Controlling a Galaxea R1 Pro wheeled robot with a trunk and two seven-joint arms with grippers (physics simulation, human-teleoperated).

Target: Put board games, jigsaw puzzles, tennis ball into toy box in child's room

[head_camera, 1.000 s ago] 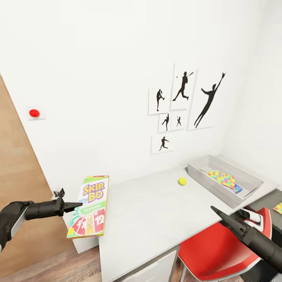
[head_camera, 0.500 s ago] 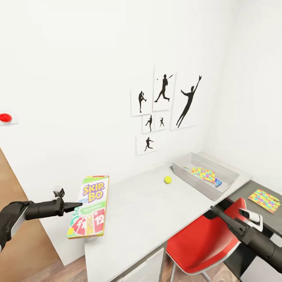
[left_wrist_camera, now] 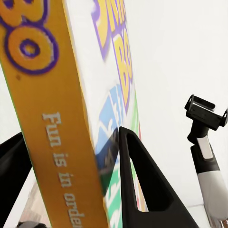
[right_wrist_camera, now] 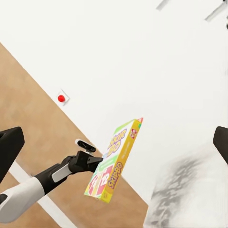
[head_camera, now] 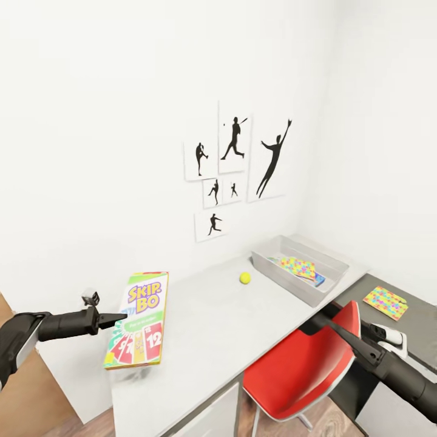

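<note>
The left claw point(head_camera: 121, 317) grips the SKIP-BO box point(head_camera: 139, 320) upright at the table's point(head_camera: 200, 340) near left, the right claw point(head_camera: 320, 320) spread wide, ball point(head_camera: 244, 278) beside the far toy box point(head_camera: 297, 285).

Plain white walls point(head_camera: 121, 121) are seen meeting in a corner. Six black-silhouette athlete prints point(head_camera: 233, 170) are pinned there. A glossy red chair point(head_camera: 297, 370) is tucked beneath. Wood-plank floor point(head_camera: 91, 425) is glimpsed.
</note>
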